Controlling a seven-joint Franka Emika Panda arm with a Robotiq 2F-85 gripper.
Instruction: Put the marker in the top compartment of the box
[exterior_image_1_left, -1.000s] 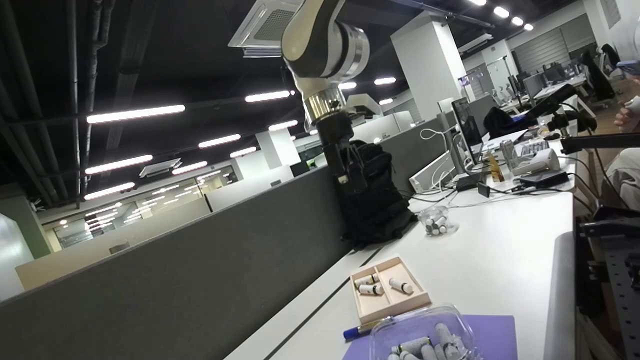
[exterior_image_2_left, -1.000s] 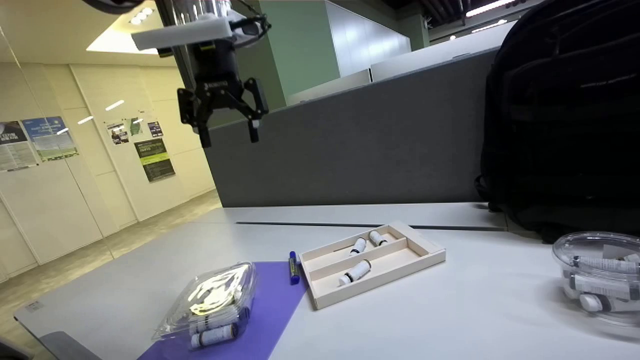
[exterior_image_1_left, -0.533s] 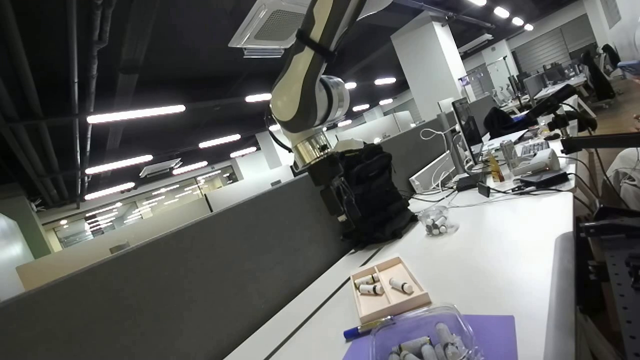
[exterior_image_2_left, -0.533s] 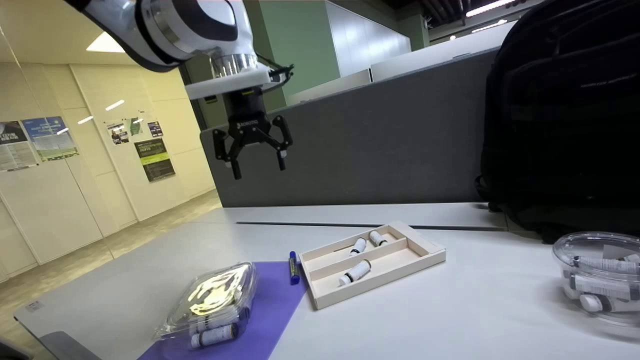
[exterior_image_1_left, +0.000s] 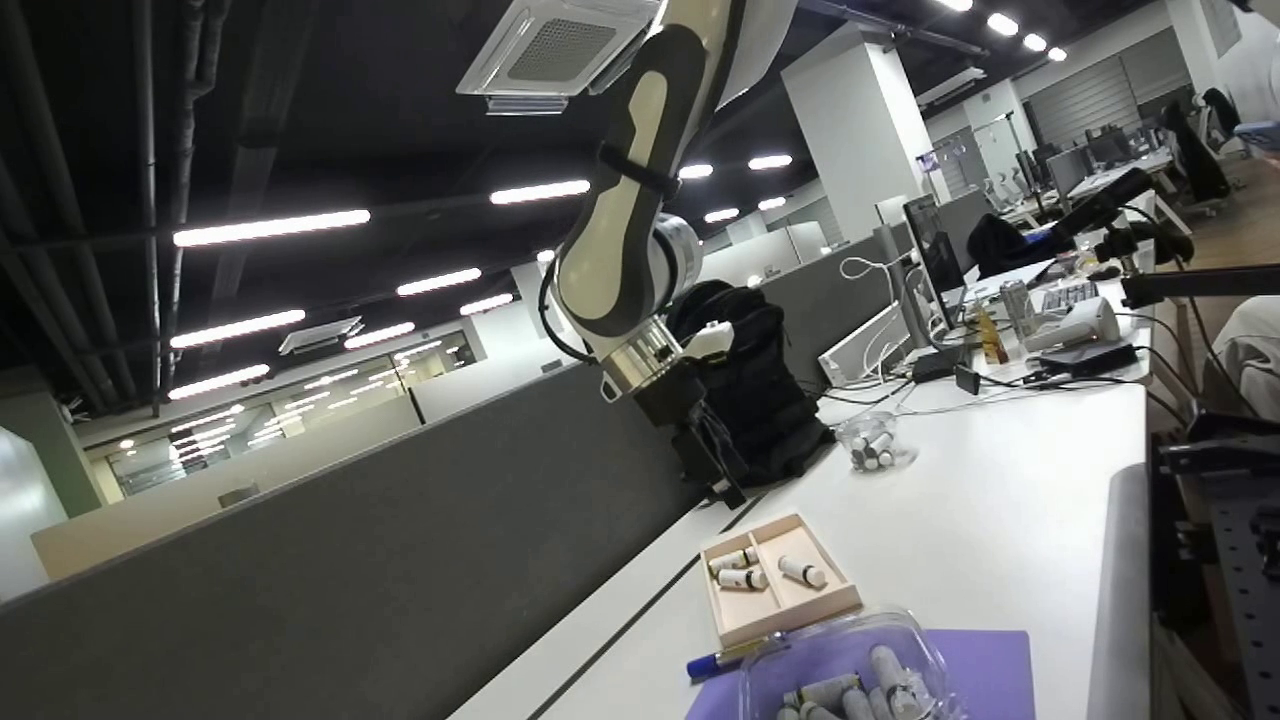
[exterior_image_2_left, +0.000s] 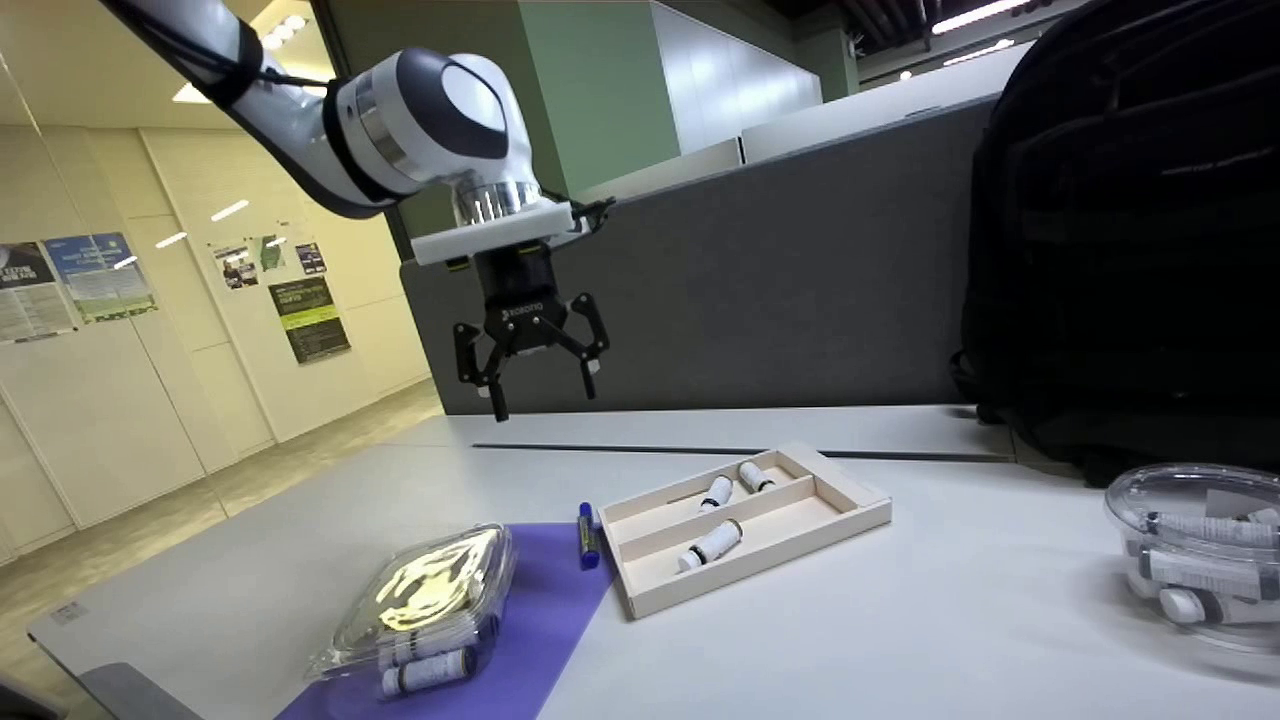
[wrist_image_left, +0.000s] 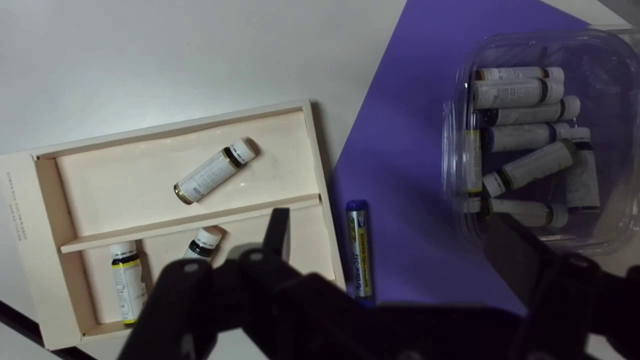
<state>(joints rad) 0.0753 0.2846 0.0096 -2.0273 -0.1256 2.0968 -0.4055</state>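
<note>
The marker (wrist_image_left: 359, 250) has blue ends and a silver and yellow body. It lies beside the box's short end on the purple mat, and shows in both exterior views (exterior_image_1_left: 735, 655) (exterior_image_2_left: 587, 537). The tan wooden box (wrist_image_left: 150, 231) has two long compartments, with one small white bottle in one and two in the other. It also shows in both exterior views (exterior_image_1_left: 792, 622) (exterior_image_2_left: 765, 578). My gripper (exterior_image_2_left: 545, 402) is open and empty, well above the table. In the wrist view, its fingers (wrist_image_left: 390, 225) stand apart, with the marker appearing between them, nearer the left finger.
A clear plastic container (wrist_image_left: 450, 145) with several bottles sits on the purple mat (wrist_image_left: 400, 125). A round clear tub (exterior_image_2_left: 1200, 490) of bottles stands beyond the box. A black backpack (exterior_image_2_left: 1120, 250) leans at the grey partition (exterior_image_2_left: 760, 320) behind the table.
My gripper has come down towards the table, moving down and rightward in an exterior view, and has stayed open. The marker, box and bottles have not moved.
</note>
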